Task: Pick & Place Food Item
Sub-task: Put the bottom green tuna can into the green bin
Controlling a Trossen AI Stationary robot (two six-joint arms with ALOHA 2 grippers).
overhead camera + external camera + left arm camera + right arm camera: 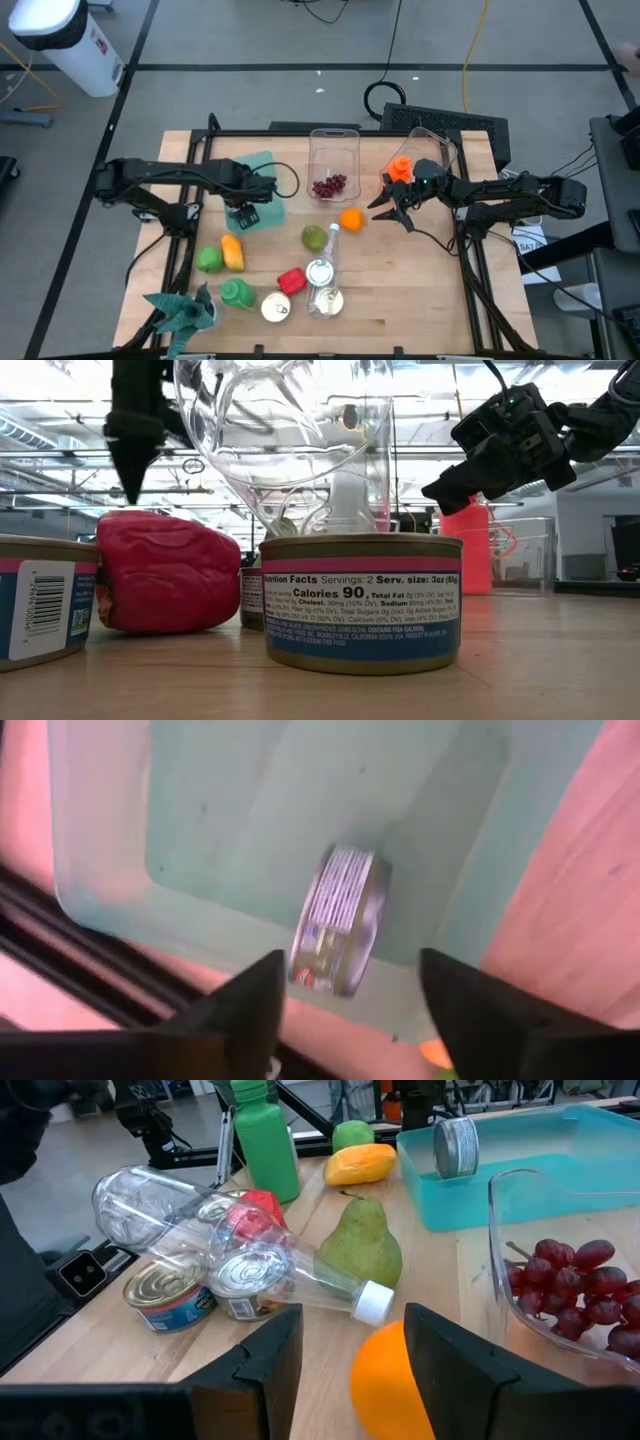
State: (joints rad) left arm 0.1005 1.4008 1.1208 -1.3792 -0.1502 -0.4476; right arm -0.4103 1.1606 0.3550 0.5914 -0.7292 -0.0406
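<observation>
Left wrist view: can (340, 920) in teal bin (230, 810), below open left claw (345, 995).

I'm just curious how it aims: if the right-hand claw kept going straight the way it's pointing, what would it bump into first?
Most likely the orange: it sits right in front of the open right gripper, between the fingers, with the pear farther on.

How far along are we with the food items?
Done: grapes sit in the clear bin; a can lies in the teal bin under the open left gripper. In hand: the open right gripper nears the orange. Left: pear, red pepper, lime, mango, the other cans.
</observation>
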